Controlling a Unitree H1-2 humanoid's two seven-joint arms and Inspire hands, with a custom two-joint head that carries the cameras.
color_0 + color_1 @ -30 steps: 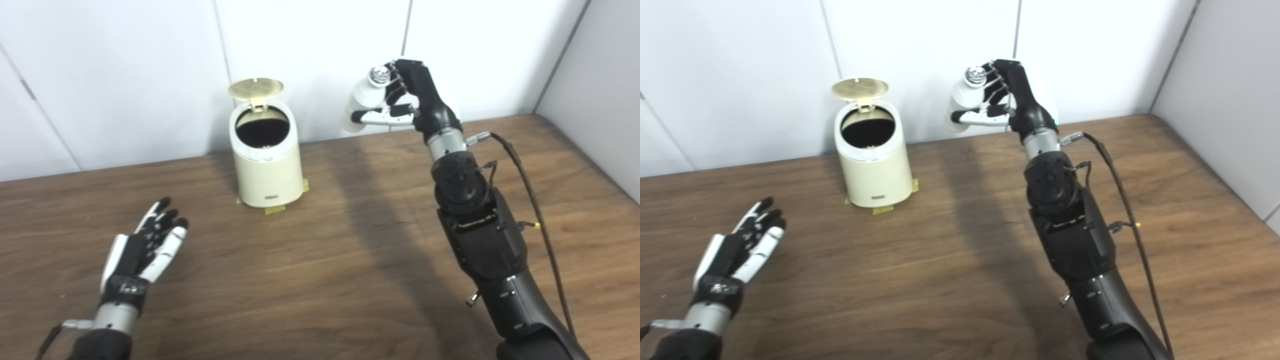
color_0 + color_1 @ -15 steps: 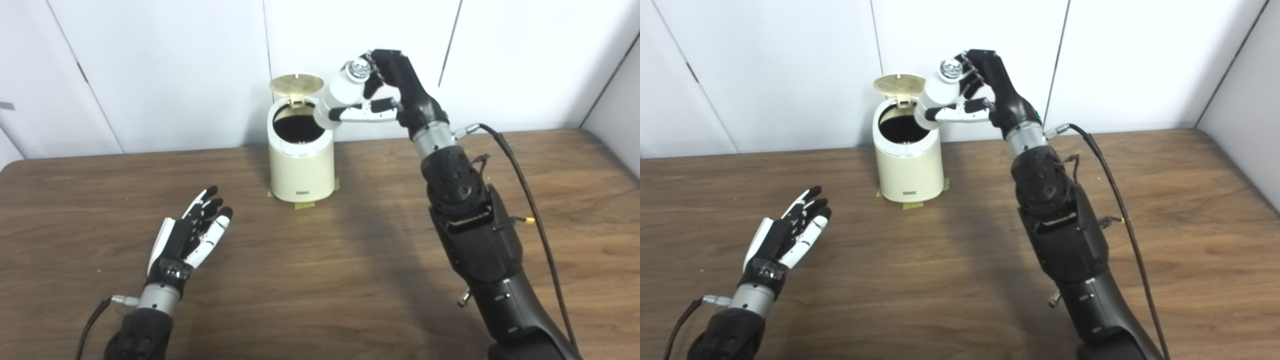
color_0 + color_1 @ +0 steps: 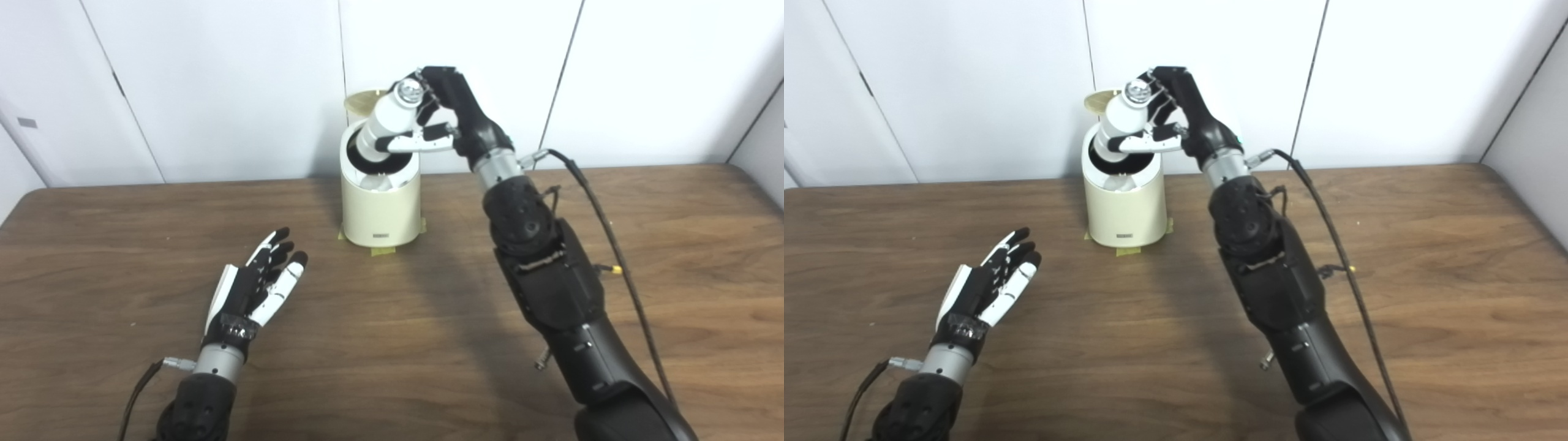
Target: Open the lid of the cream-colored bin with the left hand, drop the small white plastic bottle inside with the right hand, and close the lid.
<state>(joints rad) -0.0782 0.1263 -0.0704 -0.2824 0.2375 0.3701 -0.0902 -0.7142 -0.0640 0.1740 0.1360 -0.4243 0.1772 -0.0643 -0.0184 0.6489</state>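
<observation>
The cream-colored bin [image 3: 380, 205] stands at the back of the table against the wall, its round lid [image 3: 361, 101] flipped up behind the opening. My right hand [image 3: 444, 116] is shut on the small white plastic bottle [image 3: 384, 125] and holds it tilted right over the bin's dark opening, silver cap up. The bottle partly hides the lid. My left hand [image 3: 260, 285] is open and empty, palm facing right, low over the table to the front left of the bin. It also shows in the right eye view [image 3: 992, 285].
Yellow tape [image 3: 381, 249] marks the bin's foot on the brown wooden table [image 3: 392, 343]. White wall panels stand close behind the bin. A black cable [image 3: 603, 214] runs along my right forearm.
The camera has swung left. My right hand has carried the bottle left, from beside the bin to directly above its opening. The left hand stays open in place.
</observation>
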